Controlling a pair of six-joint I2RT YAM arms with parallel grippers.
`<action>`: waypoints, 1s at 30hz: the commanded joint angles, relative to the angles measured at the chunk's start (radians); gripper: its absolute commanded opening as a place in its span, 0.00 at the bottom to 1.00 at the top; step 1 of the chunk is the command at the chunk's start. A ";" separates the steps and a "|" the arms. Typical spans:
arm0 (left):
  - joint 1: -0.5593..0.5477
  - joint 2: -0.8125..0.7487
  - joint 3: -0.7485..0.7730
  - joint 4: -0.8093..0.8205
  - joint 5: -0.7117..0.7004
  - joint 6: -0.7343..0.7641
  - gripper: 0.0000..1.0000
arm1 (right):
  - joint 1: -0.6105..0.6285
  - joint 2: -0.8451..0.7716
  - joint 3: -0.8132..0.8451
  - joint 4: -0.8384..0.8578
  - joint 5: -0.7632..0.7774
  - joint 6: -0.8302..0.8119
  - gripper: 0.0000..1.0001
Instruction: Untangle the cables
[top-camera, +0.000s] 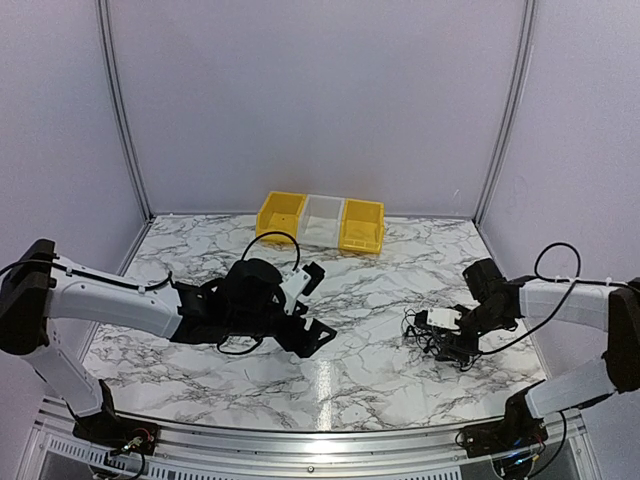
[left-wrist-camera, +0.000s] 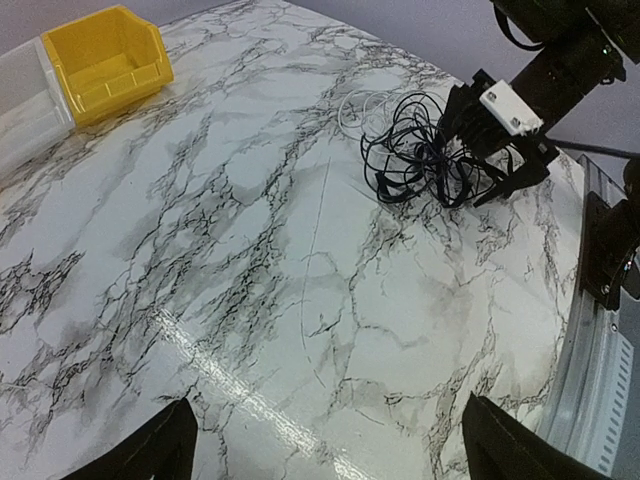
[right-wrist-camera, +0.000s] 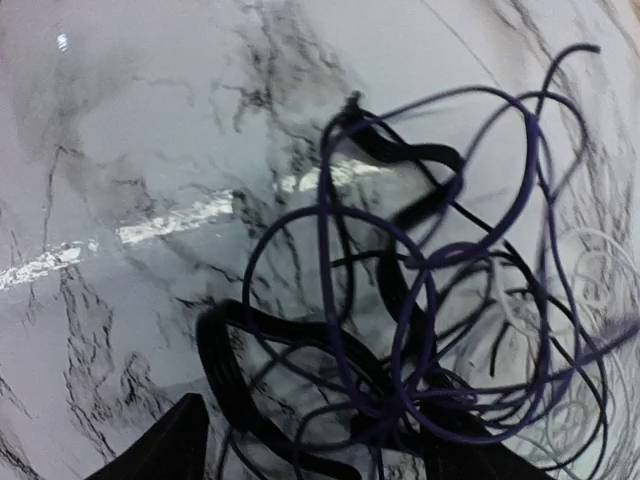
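Cables (top-camera: 428, 335) sit in a loose tangle on the right side of the marble table (top-camera: 180, 350), well apart from the row of bins (top-camera: 322, 220) at the far edge. Right gripper (left-wrist-camera: 475, 160) is low over the tangle, jaws spread wide, loops lying between its fingers but none visibly pinched. Left gripper (top-camera: 312, 305) is mid-table, jaws spread with nothing between them, apart from the cables.
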 joint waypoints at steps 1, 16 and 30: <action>-0.005 -0.062 -0.027 -0.002 -0.045 -0.024 0.96 | 0.130 0.129 0.054 0.041 -0.051 0.018 0.61; 0.044 -0.360 -0.231 -0.039 -0.346 -0.074 0.97 | 0.589 0.521 0.620 -0.140 -0.176 0.055 0.24; 0.196 -0.112 0.118 -0.144 -0.104 0.073 0.99 | 0.221 0.098 0.448 -0.199 -0.196 0.131 0.62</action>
